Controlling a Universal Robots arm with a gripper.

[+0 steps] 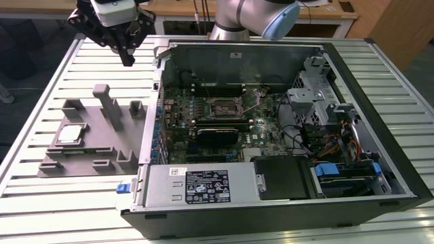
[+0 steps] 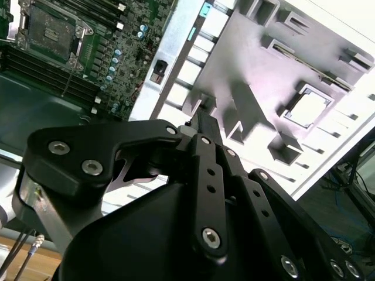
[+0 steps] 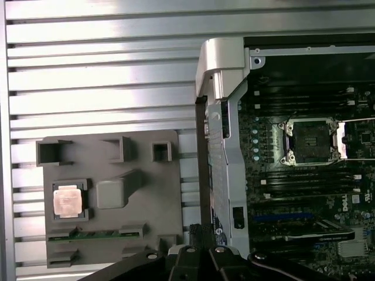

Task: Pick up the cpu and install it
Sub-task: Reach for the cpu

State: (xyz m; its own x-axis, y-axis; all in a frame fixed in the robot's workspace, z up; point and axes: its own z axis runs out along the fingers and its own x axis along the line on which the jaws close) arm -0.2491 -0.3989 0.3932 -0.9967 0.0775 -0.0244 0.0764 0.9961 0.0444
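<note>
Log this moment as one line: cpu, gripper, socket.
cpu: seated in grey fixture, not picked | gripper: shut, empty, apart from cpu | socket: open, empty

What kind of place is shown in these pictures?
Probably a robotics lab or test bench for computer assembly. A robot arm stands at a slatted metal table. On the table are an open computer case, its mainboard exposed, and a grey fixture holding the cpu.

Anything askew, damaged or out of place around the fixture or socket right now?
Nothing stands out. The small square silver-topped cpu lies flat and square in its pocket on the grey plastic fixture, and the open motherboard socket looks empty. The black hand hangs over the slatted metal table, holding nothing.
</note>
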